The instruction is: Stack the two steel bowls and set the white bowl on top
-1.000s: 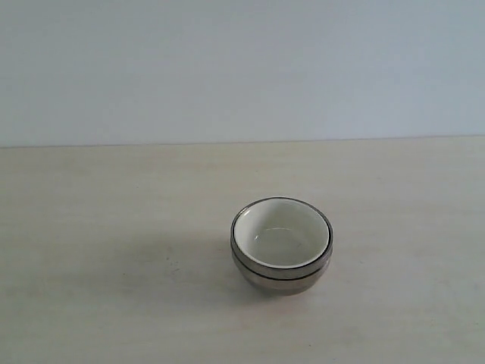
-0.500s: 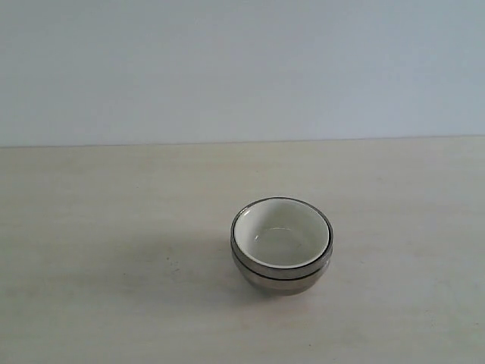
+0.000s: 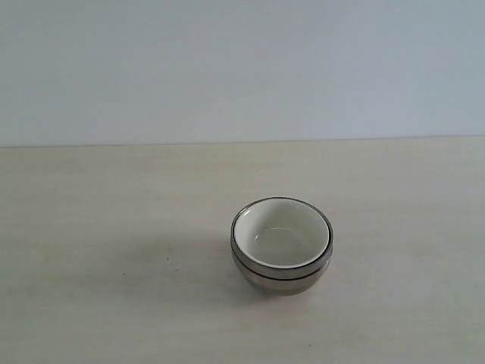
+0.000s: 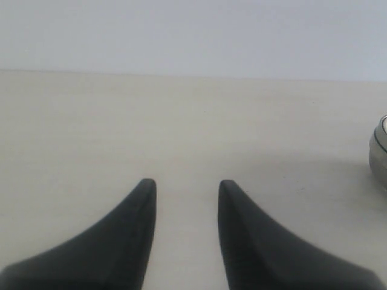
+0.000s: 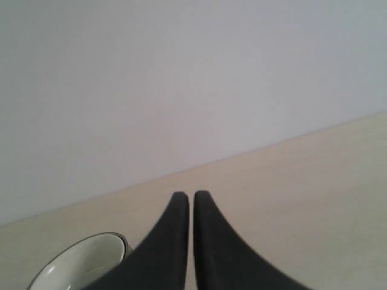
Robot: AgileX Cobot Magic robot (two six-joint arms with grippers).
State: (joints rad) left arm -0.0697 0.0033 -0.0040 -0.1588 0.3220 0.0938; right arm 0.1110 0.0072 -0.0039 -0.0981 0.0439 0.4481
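The two steel bowls (image 3: 280,274) sit nested on the table, a little right of centre in the exterior view. The white bowl (image 3: 279,238) rests inside the upper one. Neither arm shows in the exterior view. In the left wrist view my left gripper (image 4: 184,184) is open over bare table, and an edge of the steel bowls (image 4: 380,154) shows off to the side. In the right wrist view my right gripper (image 5: 191,196) is shut on nothing, with the white bowl (image 5: 78,266) beside and below its fingers.
The pale wooden table (image 3: 114,227) stretches round the stack, with a plain light wall (image 3: 242,68) behind it. No other objects show in any view.
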